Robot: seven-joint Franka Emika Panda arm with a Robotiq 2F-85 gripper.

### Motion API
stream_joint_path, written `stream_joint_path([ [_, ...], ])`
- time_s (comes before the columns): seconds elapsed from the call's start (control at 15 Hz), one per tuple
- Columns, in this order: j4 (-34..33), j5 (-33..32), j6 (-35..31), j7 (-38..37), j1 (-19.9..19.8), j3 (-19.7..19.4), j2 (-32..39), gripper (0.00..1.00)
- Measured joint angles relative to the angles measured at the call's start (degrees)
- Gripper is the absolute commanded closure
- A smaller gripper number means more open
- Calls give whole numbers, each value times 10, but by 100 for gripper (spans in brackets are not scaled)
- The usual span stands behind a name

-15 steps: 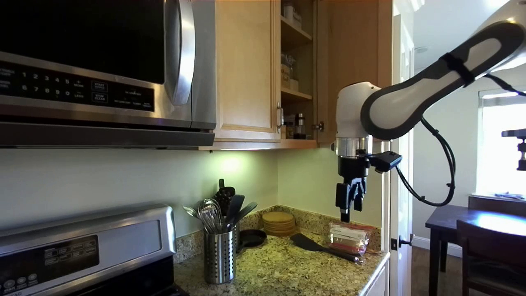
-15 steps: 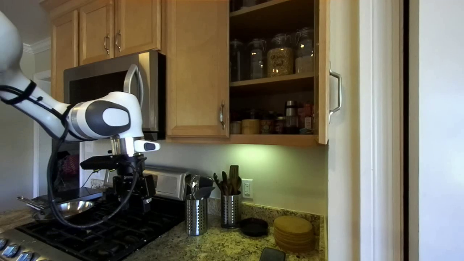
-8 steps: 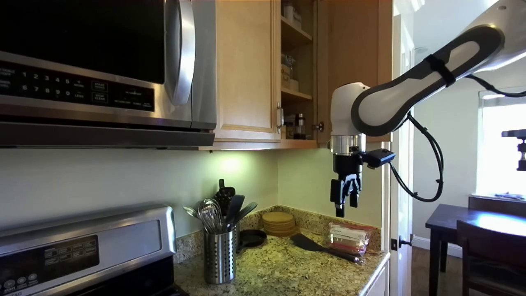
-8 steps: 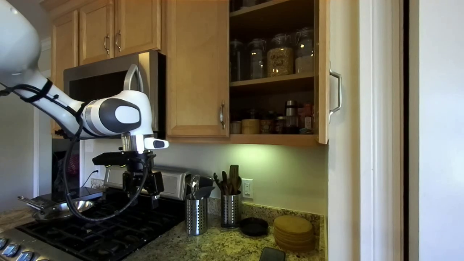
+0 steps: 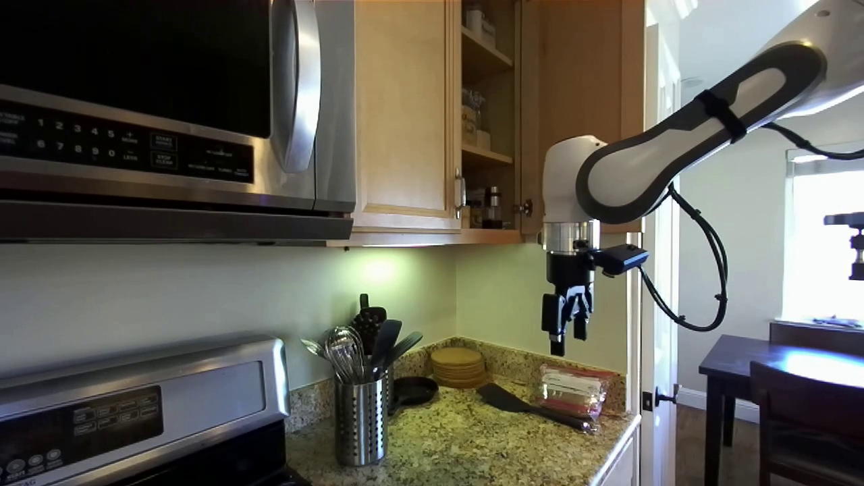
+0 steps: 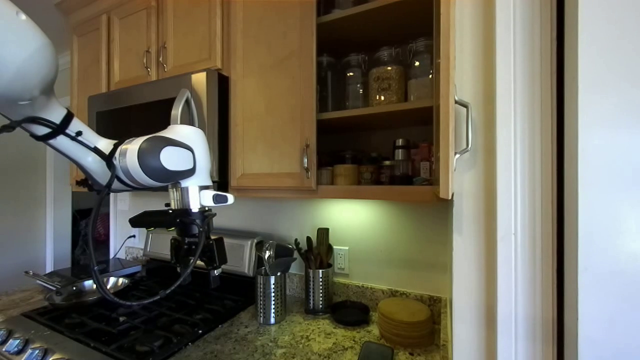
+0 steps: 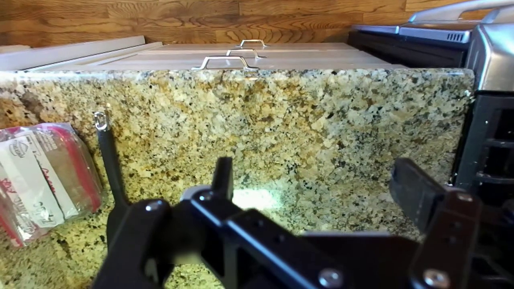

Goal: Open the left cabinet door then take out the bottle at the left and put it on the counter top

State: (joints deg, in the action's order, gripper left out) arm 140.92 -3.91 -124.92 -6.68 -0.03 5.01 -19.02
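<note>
The left cabinet door is shut, with its silver bar handle at the lower right; the door shows in both exterior views. I cannot pick out the bottle for certain; small dark jars stand on the lowest shelf, and the space behind the shut door is hidden. The speckled counter top lies below and fills much of the wrist view. My gripper points down above the counter, below cabinet level, away from the door. In the wrist view its fingers are wide apart with nothing between them.
The right cabinet door stands open. Steel utensil holders, round tan mats, a black spatula and a plastic packet are on the counter. The microwave and stove are to the left.
The arm and gripper have moved sideways and slightly up, leftward in one exterior view and rightward in the other, with almost no motion in the last half second. Door and shelf items are unchanged.
</note>
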Motion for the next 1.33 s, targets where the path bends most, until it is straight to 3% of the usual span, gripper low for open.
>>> stream_joint_path([
  [0.33, -26, -4, -25, -3, -9, -15, 20, 0],
  [0.8, -115, -5, -64, 27, -18, -54, 68, 0],
  [1.33, -188, -5, -170, 77, -25, -82, 75, 0],
])
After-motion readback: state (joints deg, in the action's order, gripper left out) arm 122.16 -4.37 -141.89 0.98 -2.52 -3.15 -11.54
